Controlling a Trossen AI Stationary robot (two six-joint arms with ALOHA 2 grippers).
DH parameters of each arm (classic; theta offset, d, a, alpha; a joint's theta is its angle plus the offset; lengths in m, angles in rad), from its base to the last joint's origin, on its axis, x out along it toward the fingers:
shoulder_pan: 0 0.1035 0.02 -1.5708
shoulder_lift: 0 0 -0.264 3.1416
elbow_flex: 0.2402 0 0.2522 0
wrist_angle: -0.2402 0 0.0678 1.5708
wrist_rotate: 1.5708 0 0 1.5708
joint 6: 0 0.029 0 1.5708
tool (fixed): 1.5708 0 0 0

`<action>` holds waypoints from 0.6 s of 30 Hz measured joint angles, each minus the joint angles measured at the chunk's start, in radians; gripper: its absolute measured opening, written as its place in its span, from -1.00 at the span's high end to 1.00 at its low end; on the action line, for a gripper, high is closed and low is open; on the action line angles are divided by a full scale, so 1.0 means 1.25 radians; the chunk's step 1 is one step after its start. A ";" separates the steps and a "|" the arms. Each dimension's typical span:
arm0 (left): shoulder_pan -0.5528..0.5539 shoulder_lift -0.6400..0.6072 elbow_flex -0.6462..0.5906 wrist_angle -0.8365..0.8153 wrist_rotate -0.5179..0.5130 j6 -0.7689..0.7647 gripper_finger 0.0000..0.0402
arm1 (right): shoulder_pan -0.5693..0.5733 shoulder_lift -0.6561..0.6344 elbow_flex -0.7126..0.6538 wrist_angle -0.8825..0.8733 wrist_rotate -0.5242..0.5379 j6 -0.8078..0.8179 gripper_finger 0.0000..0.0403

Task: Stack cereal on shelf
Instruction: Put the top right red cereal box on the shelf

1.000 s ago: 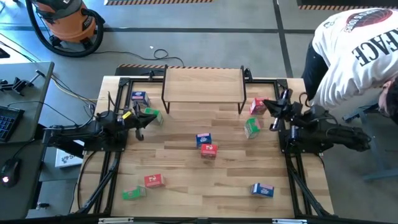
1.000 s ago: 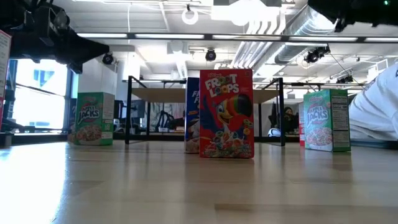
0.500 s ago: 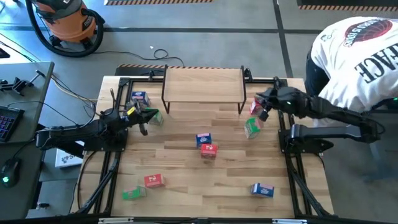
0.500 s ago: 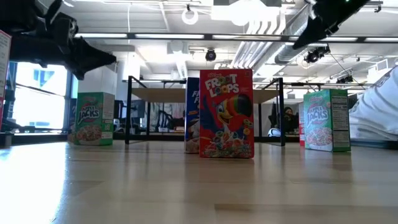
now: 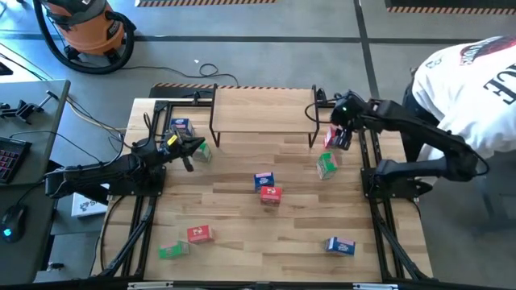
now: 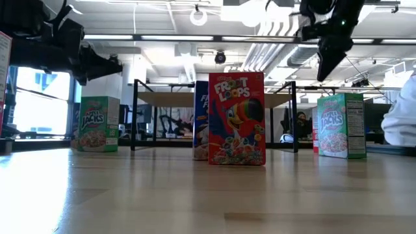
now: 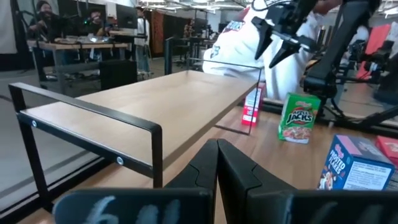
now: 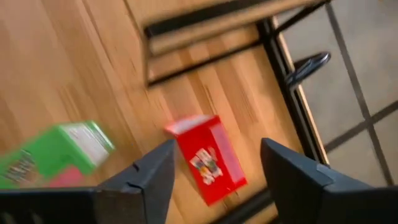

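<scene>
Hovering with its fingers spread wide, the right gripper is hanging over a red cereal box at the right end of the shelf, holding nothing. Through the right wrist camera that red box is showing between the two dark fingers, lower than them and touching neither, with a green cereal box lying just beside it; both are looking blurred there, so their print is not readable. From table height the same gripper is hanging high above a green box without touching it.

Reaching in from the other side, the left gripper is pressing its fingers together, empty, right next to a green box near the shelf's left leg; whether it is touching that box cannot be told. A blue box is standing just behind it.

Standing at the back of the table, the shelf is carrying no boxes. Sitting mid-table are a blue box and a red box, touching. Lying toward the front left are a red box and a green box, and a blue box is lying at the front right.

A person in a white shirt is bending at the table's right side, partly cut off by the picture edge.
</scene>
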 joint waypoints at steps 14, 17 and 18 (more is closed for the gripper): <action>0.000 0.000 0.000 -0.001 0.010 0.001 1.00 | -0.085 0.144 0.000 -0.020 -0.036 -0.126 -0.17; 0.000 0.000 0.000 -0.001 0.031 0.001 1.00 | -0.084 0.169 0.000 -0.027 -0.034 -0.126 -0.17; -0.001 0.000 0.000 -0.001 0.036 0.000 1.00 | -0.084 0.176 0.000 -0.028 -0.032 -0.126 -0.17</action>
